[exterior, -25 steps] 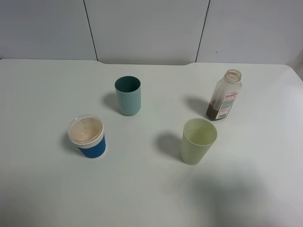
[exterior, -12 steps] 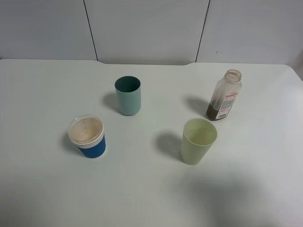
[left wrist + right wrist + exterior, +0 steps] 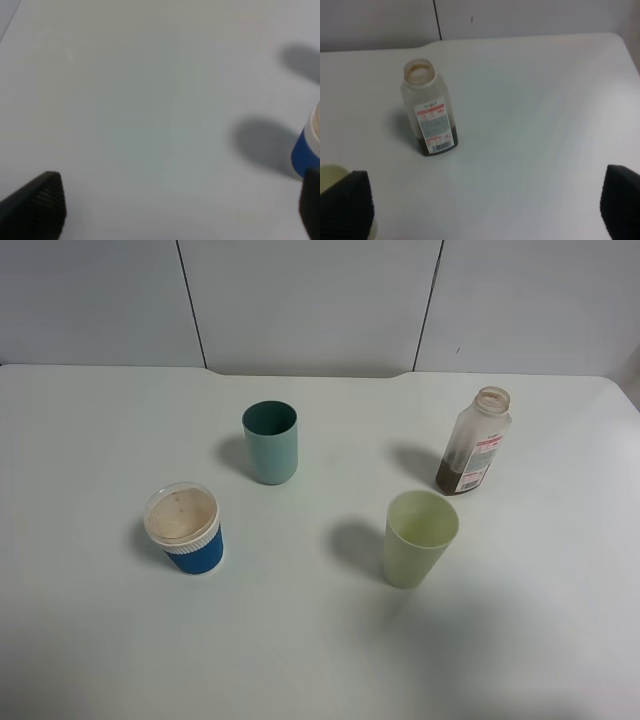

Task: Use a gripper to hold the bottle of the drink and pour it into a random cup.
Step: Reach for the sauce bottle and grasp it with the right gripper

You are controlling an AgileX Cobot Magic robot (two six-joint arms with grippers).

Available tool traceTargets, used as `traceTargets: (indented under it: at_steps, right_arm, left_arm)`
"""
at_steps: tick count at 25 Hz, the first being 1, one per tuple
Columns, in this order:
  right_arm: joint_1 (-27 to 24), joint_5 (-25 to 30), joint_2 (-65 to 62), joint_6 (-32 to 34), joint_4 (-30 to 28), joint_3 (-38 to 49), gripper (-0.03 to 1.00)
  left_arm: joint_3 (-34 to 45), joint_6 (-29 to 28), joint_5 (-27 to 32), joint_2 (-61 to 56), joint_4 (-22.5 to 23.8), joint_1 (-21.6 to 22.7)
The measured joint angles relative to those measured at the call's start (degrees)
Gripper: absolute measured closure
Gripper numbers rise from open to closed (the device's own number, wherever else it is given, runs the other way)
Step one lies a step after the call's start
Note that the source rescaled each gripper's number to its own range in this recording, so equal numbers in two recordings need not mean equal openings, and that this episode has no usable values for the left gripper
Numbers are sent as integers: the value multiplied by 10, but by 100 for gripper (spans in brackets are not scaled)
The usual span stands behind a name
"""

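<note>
Counter (image 3: 90, 640): white and flat, carrying four vessels, all standing apart from one another.
Bottle (image 3: 474, 445): small, clear plastic, upright at the far right of the counter; the wide neck is uncapped and the white label is printed in pink-red. Nothing touches it. It also shows in the right wrist view (image 3: 430, 115), out ahead of that arm.
Drink (image 3: 457, 478): brown liquid lying only in the lowest part of the bottle.
Cup (image 3: 271, 445): tall pale teal tumbler with a darker inside, upright at the far middle-left, well apart from the bottle.
Yellow-green tumbler (image 3: 418, 540): upright, nearer than the bottle and near it, on the right half.
Blue ribbed cup (image 3: 190, 545): short, upright at the near left, topped by a clear lid (image 3: 181, 513).
Left pincer (image 3: 180, 197): released; the black fingers (image 3: 37, 205) stand wide with only bare counter between them, and the blue ribbed cup sits beyond one finger.
Right pincer (image 3: 482, 200): released; its fingers (image 3: 345, 202) are spread wide and hold nothing, clear of the bottle.
Wall panels (image 3: 310, 300): pale grey with dark seams, behind the counter.
</note>
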Motion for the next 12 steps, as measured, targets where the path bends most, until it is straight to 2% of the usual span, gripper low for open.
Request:
traceTargets:
  at_steps: [7, 12]
  right_arm:
    - [2, -16, 170, -48, 0, -92, 12]
    - [2, -23, 265, -55, 2, -129, 12]
  left_arm:
    - [0, 0, 0, 0, 0, 0]
    - [0, 0, 0, 0, 0, 0]
